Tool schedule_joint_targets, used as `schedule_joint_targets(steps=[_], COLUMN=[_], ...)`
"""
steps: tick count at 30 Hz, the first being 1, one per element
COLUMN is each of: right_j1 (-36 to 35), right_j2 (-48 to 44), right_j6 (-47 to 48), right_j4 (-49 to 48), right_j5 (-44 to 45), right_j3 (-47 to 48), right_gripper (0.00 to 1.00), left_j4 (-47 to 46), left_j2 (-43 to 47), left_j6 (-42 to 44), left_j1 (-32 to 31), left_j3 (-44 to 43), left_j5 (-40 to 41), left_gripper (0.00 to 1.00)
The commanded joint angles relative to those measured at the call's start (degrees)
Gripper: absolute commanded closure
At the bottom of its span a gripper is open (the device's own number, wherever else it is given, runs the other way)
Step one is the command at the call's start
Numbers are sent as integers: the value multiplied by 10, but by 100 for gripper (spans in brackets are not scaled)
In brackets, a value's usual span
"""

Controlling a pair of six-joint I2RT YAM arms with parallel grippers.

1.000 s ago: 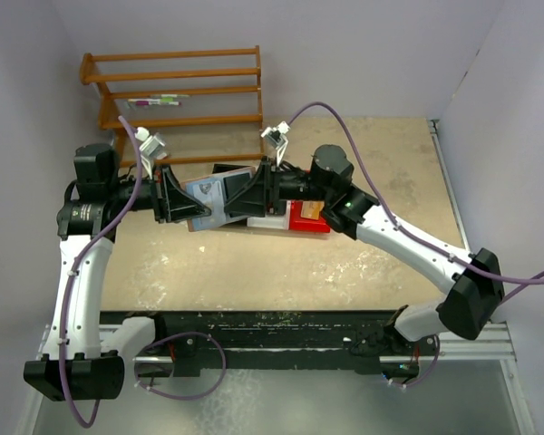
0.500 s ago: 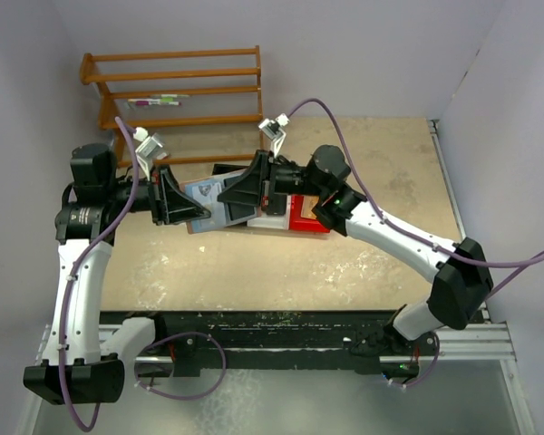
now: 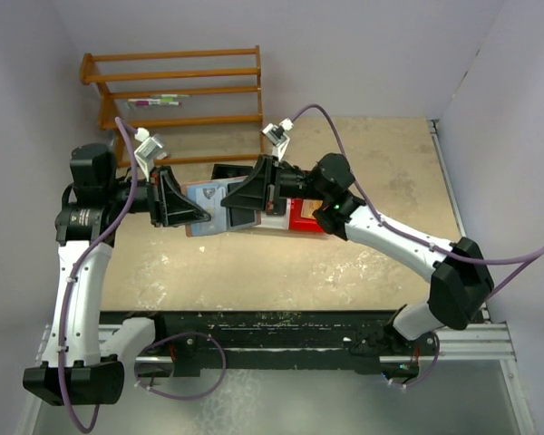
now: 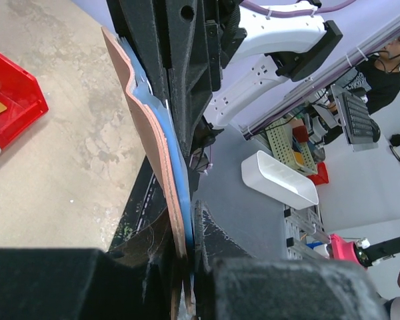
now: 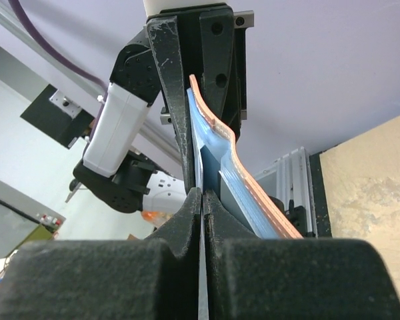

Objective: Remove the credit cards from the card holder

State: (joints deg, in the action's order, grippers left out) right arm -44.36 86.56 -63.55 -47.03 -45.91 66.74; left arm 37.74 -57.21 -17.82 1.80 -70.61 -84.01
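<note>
Both left pincer (image 4: 190,243) and right pincer (image 5: 201,208) tight on the card holder (image 4: 157,140), over scuffed beige tabletop (image 3: 281,263), lilac walls (image 3: 344,54) around.

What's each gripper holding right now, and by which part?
The left gripper pinches the card holder by one edge. The right gripper is shut on its thin blue inner layer; whether anything else is pinched there is unclear.

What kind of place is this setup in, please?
Most likely a robotics lab work cell. Two robot arms are bolted to an aluminium rail, plain partition walls surround the table, and the left wrist view shows a person beside a keyboard.
</note>
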Motion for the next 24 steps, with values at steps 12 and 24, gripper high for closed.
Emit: schedule_joint_targets(steps=[12, 24], right_j1=[62, 162], right_j2=[-66, -105], right_j6=[-10, 115], right_j4=[-15, 194], right_j5=[-34, -31], right_j3=[-54, -43], right_gripper=[100, 100], left_j4=[-38, 138], left_j2=[19, -32], left_j6=[-12, 173], left_j1=[-4, -4], left_j3=[-12, -73], left_j5=[-41, 390], left_gripper=[90, 95])
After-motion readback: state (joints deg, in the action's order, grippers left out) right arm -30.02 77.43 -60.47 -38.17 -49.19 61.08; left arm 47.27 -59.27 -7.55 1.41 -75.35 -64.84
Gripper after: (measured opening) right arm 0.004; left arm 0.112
